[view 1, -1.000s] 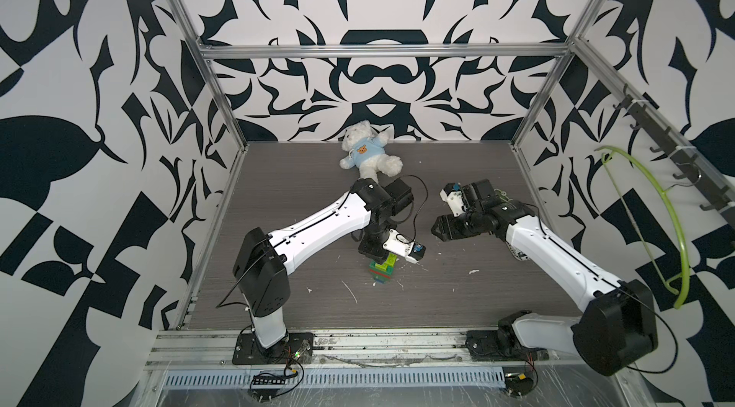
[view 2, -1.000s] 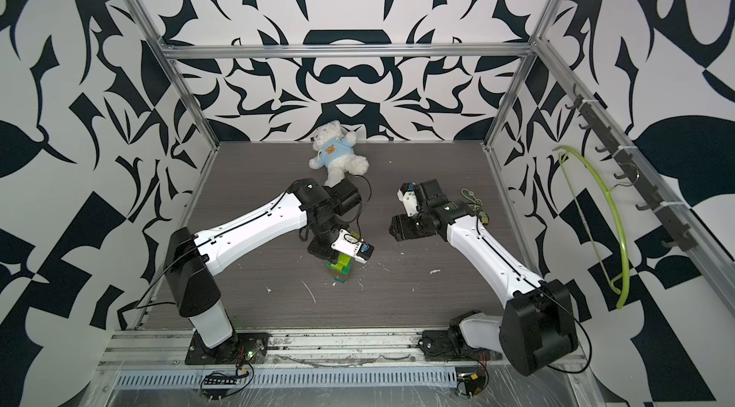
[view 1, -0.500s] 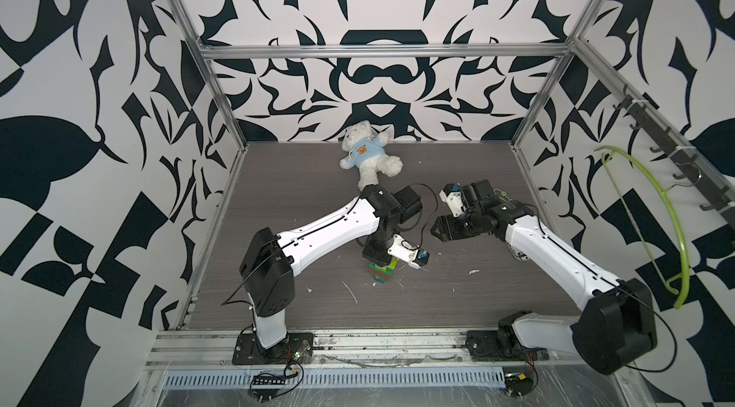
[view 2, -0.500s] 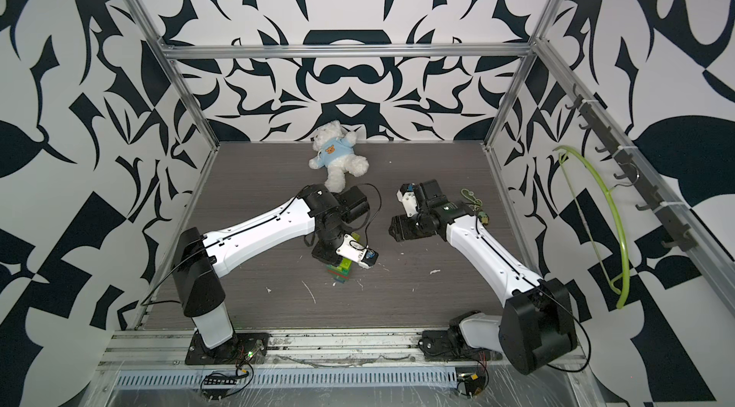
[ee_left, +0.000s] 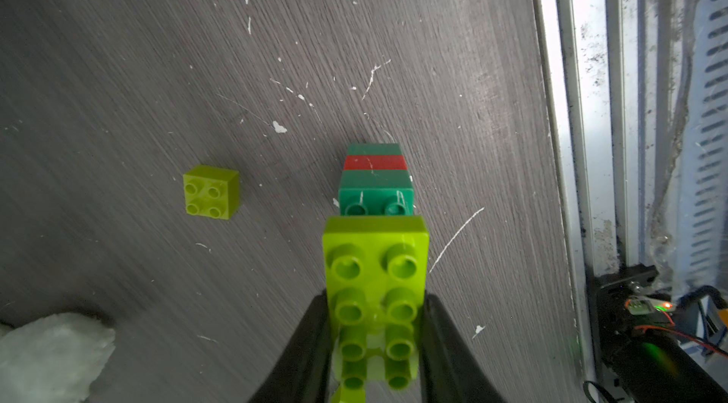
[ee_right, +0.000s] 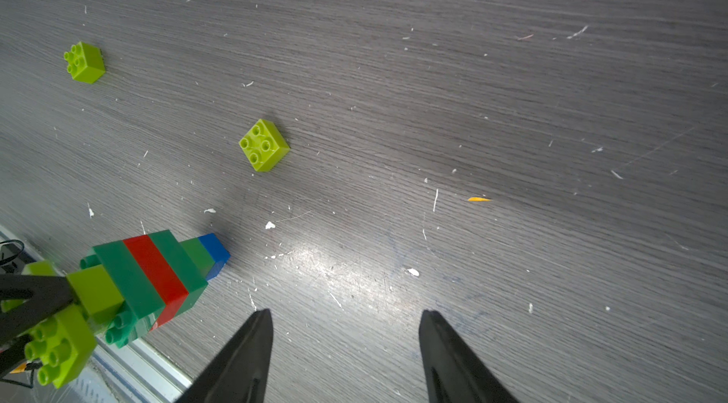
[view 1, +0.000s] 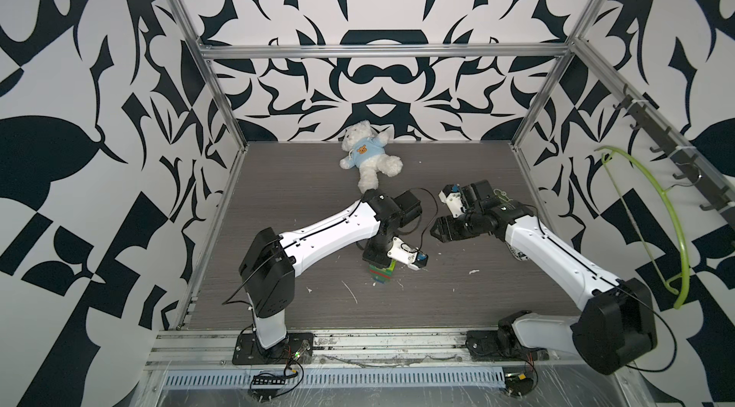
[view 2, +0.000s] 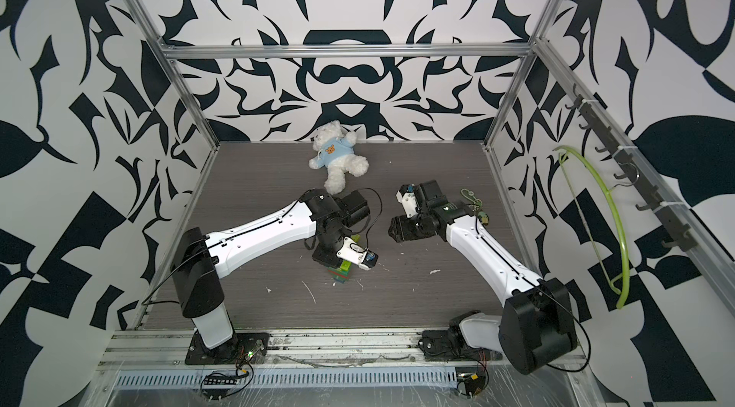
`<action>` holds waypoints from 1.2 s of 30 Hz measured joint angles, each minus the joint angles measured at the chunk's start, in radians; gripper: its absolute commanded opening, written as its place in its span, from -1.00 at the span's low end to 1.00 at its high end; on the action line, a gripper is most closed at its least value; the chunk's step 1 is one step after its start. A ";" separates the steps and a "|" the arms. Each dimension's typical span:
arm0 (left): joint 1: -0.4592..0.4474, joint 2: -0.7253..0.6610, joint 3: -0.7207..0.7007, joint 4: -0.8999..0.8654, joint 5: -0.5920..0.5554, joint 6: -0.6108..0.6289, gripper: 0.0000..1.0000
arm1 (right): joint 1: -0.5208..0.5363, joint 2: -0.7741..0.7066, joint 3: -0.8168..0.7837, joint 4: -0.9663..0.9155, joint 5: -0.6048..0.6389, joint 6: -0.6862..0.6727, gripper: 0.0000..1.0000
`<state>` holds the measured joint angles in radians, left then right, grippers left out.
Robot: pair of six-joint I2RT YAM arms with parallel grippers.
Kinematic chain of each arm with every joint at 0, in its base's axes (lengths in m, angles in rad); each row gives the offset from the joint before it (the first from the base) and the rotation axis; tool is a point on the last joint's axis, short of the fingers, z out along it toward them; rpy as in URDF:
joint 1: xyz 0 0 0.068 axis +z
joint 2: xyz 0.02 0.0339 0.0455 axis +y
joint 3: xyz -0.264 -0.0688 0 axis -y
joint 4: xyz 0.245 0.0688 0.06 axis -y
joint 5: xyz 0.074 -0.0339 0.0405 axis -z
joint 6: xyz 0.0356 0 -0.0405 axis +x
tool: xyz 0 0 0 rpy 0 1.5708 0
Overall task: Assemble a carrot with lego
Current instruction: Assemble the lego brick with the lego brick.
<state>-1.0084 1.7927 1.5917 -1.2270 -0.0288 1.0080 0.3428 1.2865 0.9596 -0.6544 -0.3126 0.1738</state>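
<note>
Shifted slightly nearer, the left gripper (ee_left: 376, 298) is clamped on the lime-green top of the carrot (ee_left: 376, 184); the right gripper (ee_right: 346, 314) is held open, empty.

Dark wood-grain tabletop (view 1: 278, 194), teddy bear (view 1: 368, 154) at back, lime brick (ee_right: 264, 145), second lime brick (ee_right: 84, 62)

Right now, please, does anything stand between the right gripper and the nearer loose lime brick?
Nothing visible: only bare tabletop lies between the open right gripper and that lime brick; the carrot sits aside.
</note>
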 measured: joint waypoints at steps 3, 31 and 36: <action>0.000 -0.004 -0.006 0.010 0.000 0.006 -0.71 | 0.000 0.000 -0.001 0.000 -0.004 0.000 0.28; 0.027 -0.032 -0.034 0.042 0.028 0.044 -0.70 | 0.000 0.005 -0.005 0.000 -0.025 0.000 0.26; 0.027 -0.036 -0.034 0.047 0.032 0.043 -0.70 | 0.000 0.007 -0.005 0.000 -0.026 0.000 0.25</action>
<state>-0.9810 1.7569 1.5578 -1.1797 0.0032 1.0515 0.3431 1.2934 0.9543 -0.6540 -0.3386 0.1738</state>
